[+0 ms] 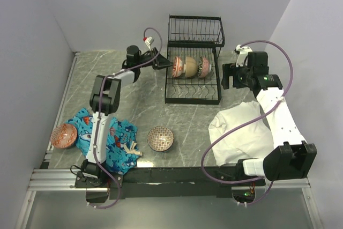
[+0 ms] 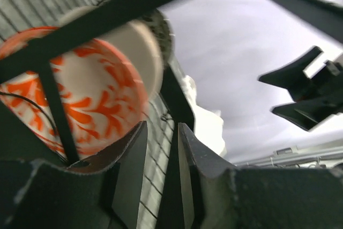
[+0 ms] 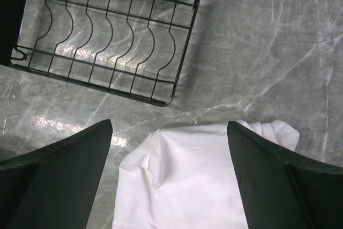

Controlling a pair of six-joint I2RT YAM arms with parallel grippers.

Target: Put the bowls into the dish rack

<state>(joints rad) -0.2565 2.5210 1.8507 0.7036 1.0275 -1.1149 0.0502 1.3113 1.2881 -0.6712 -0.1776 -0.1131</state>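
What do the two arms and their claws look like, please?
The left arm and right arm have white links, black joints and a looping purple cable each. The left claw and right claw are black, with two tapered fingers.

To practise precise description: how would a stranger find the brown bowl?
From the black dish rack, come toward the near edge. Between the blue cloth and white cloth sits the brown bowl. Unlike the orange bowl, it stands alone on bare marble.

Three bowls [image 1: 188, 67] stand on edge in the dish rack [image 1: 192, 101], with the left tool [image 1: 166, 64] at its left side. A brown bowl [image 1: 160, 138] and an orange bowl [image 1: 64, 135] sit nearer the arms' bases.
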